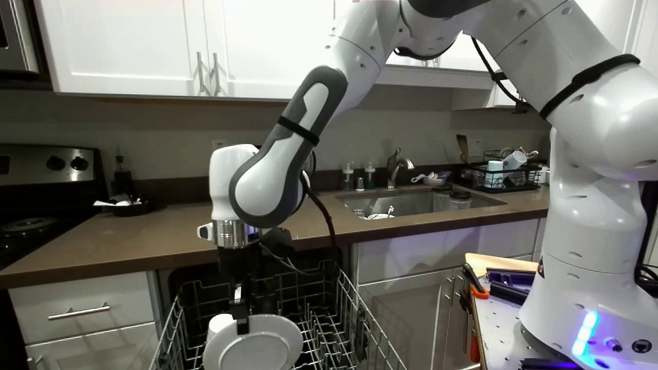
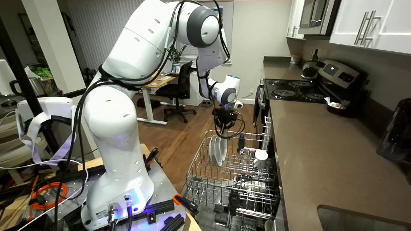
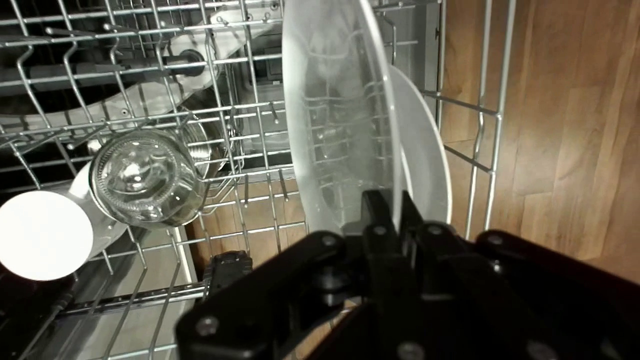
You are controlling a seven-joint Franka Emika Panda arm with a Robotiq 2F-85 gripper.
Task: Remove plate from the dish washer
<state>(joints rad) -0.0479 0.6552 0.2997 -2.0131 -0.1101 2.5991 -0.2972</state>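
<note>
The black two-fingered gripper (image 3: 397, 210) is clamped on the rim of a glossy, round white dinner plate (image 1: 259, 352). It is beneath the gripper, in the grey metal wire rack (image 3: 498, 115) of the dark dish washer (image 1: 187, 272); whether the plate's lower edge, cut off in an exterior view, touches the rack cannot be told. In the wrist view, a second white plate (image 3: 427, 155), partly hidden, is just right of the gripper; a clear, round glass (image 3: 145, 175) and a white mug (image 3: 45, 235) are to its left.
</note>
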